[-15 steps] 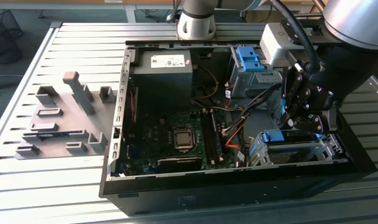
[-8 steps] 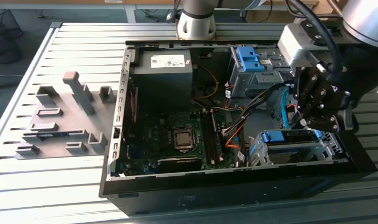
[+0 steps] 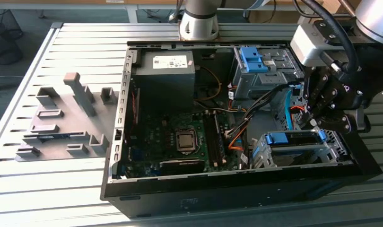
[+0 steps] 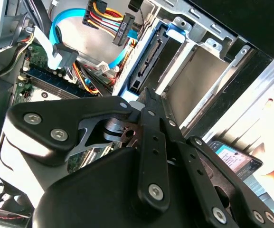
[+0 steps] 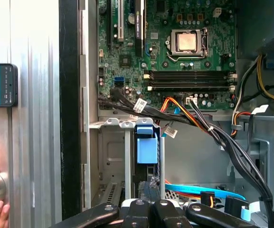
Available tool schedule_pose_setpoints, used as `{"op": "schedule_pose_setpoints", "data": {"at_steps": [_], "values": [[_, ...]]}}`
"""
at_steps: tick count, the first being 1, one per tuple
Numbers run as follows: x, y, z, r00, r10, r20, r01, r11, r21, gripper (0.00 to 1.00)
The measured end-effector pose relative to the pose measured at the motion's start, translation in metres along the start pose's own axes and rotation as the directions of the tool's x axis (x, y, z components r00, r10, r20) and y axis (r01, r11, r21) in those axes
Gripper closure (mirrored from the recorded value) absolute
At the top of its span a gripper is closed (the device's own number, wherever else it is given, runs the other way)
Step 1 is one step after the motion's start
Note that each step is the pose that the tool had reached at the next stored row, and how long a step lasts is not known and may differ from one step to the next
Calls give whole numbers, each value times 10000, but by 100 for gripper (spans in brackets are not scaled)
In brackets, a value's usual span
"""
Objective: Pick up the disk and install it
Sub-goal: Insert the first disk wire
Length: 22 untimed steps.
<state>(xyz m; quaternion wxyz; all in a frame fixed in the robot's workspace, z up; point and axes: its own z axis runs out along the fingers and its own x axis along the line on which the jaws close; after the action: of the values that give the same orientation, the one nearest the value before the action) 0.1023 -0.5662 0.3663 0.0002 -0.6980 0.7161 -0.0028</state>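
disk carrier (image 3: 293,137): bright blue
gripper (image 3: 330,124): black
motherboard (image 5: 174,52): green, black slots
data cable (image 4: 63,28): light blue
power wires (image 4: 103,9): yellow, red, orange
power supply box (image 3: 163,75): dark grey, white label
table (image 3: 65,56): grey, ribbed

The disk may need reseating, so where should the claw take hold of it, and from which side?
Probably by the disk's blue carrier end, coming in from the cage's open mouth. The disk stands on edge in the metal cage, whose walls cover its flat faces, so only that end is exposed.
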Motion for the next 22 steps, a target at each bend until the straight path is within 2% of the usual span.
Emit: {"op": "schedule_pose_setpoints", "data": {"at_steps": [11,14,19,22], "values": [[-12,-2,0,10000,-4,-1,4,10000,0,89],[-57,-4,2,10000,-32,0,32,10000,0,89],[-171,-14,13,10000,-42,0,42,10000,-1,89],[-196,-32,25,10000,-41,1,41,10000,-2,89]]}}
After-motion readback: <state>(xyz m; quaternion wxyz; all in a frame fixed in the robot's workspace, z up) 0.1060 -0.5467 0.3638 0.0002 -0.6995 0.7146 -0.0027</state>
